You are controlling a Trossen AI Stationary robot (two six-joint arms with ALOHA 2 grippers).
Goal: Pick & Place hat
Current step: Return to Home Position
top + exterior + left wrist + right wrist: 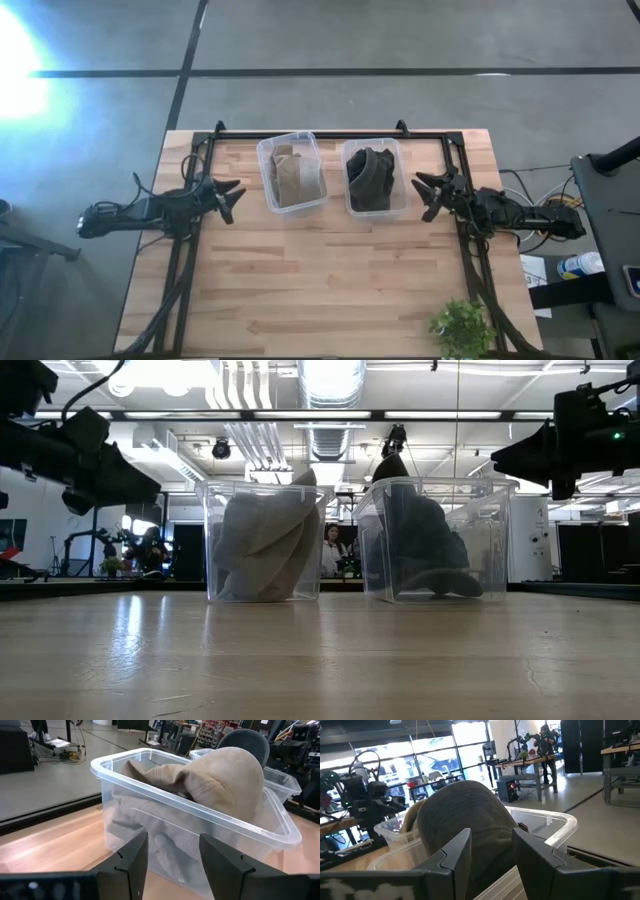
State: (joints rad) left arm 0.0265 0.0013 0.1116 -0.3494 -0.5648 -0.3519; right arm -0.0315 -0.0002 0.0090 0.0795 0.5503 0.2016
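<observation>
Left end effector (232, 198) at left side, jaws apart, empty. Right end effector (423, 196) at right side, same. Both raised, pointing inward.

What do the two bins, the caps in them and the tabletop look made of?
Left bin and right bin: clear, glossy plastic, probably; contents show through the walls. Tan caps: soft matte fabric, creased and seamed. Dark caps: similar cloth, weave unclear. Table: pale wood planks with visible grain, slight sheen.

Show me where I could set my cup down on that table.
The table is bare in front of the two bins, except the corner with the plant. The bins' row is crowded: left gripper, left bin, a narrow gap, right bin, right gripper.
</observation>
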